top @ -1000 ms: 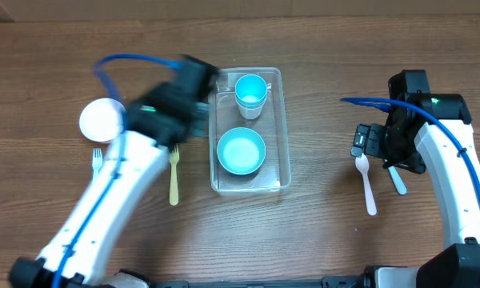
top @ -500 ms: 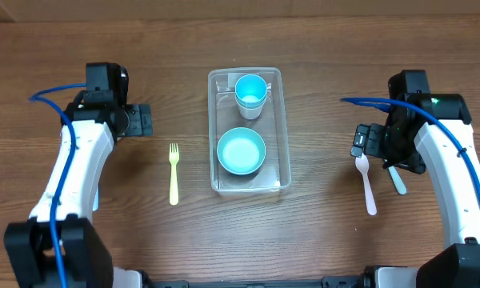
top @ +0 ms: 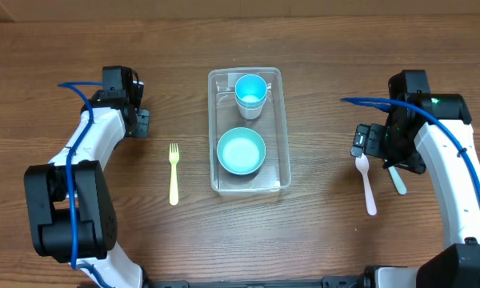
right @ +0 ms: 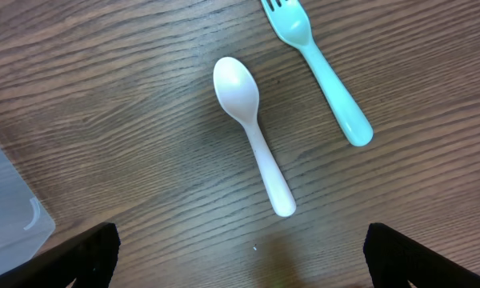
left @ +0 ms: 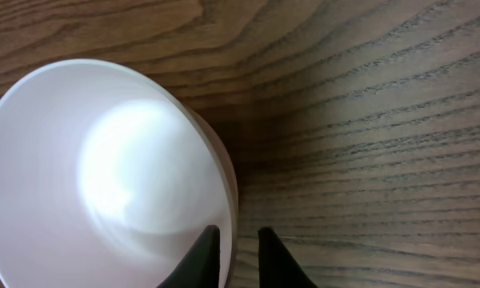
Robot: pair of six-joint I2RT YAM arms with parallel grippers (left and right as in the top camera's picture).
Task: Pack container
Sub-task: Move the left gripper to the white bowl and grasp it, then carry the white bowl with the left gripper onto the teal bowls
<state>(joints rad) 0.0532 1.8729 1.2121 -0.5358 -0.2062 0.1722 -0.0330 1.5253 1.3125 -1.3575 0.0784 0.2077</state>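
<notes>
You've got a brown wood-grain counter [top: 320,240] w/ six items sitting directly on it. The clear container [top: 285,120] stands approx. mid-counter, long side running front to back. Left of it, apart, you see a yellow fork [top: 174,174] lying parallel to it, tines to the far side. On your right, well apart from the container, a white spoon [top: 366,182] and a teal fork [right: 324,76] lie near each other, not touching, heads to the far side. Far left, the wrist cam shows you a white bowl [left: 104,176], upright on the wood.
</notes>
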